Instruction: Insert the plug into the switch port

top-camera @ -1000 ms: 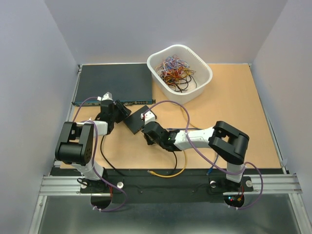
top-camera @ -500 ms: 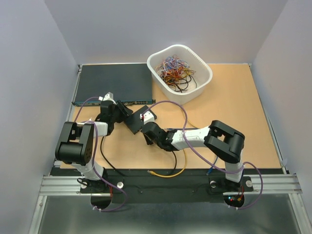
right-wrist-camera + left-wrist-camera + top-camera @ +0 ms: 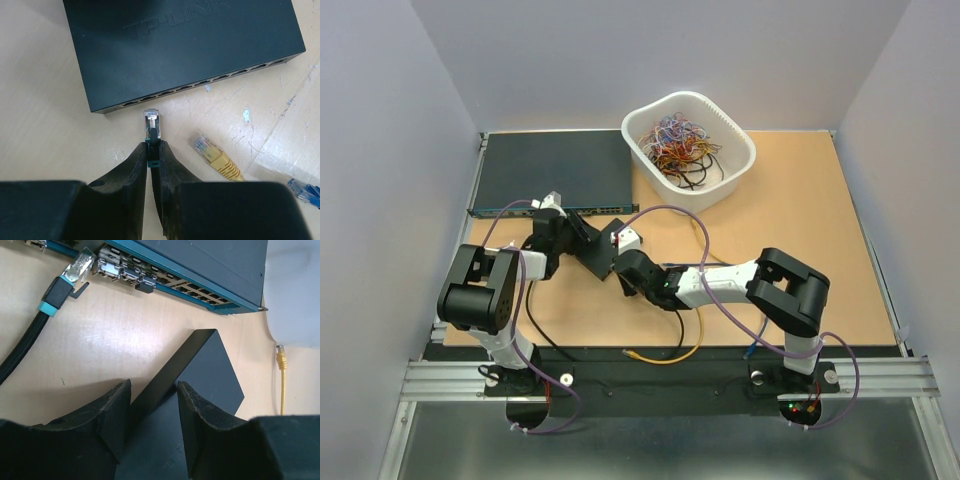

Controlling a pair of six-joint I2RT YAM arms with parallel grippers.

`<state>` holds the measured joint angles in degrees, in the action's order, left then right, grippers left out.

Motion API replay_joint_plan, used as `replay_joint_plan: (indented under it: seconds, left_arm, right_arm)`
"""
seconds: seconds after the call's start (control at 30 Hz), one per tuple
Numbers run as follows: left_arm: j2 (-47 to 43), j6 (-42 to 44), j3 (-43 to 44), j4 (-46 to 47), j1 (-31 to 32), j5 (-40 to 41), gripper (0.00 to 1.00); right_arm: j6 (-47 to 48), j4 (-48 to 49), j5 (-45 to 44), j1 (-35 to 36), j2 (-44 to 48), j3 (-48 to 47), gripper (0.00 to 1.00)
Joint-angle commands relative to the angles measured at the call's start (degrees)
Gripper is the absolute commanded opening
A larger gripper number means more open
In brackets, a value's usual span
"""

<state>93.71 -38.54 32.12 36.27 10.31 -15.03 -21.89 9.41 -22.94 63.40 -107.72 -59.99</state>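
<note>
Tabletop [image 3: 45, 100]: plug [image 3: 152, 121] just short of switch port [image 3: 150, 100].

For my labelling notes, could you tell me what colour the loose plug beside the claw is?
Yellow plug, clearest in the right wrist view.

A white plastic basket [image 3: 735, 165] sits at the far side of the tan table [image 3: 820, 220], piled with a tangle of coloured cables [image 3: 677, 143]. To its left lies a wide dark grey rack unit [image 3: 552, 168] with a teal front strip. Near the table's front edge a yellow cable [image 3: 665, 356] lies loose, with a yellow-booted plug [image 3: 216, 156] and a blue plug [image 3: 305, 190] on the tabletop.
</note>
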Motion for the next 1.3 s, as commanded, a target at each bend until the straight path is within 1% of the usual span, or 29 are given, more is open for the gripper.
replay_joint_plan:
  seconds: [0.0, 0.97, 1.27]
  left_arm:
    - [0.0, 0.0, 0.2, 0.6, 0.7, -0.8, 0.53]
    - [0.1, -0.2, -0.5, 1.1, 1.8, -0.3, 0.53]
    - [0.2, -0.1, -0.6, 1.2, 1.8, -0.4, 0.53]
  right_arm:
    - [-0.3, 1.1, -1.1, -0.1, 2.5, -0.3, 0.0]
    - [-0.6, 1.1, 2.4, 0.0, -1.7, -4.3, 0.0]
    - [-1.0, 1.0, 2.0, 0.0, -2.7, -4.8, 0.0]
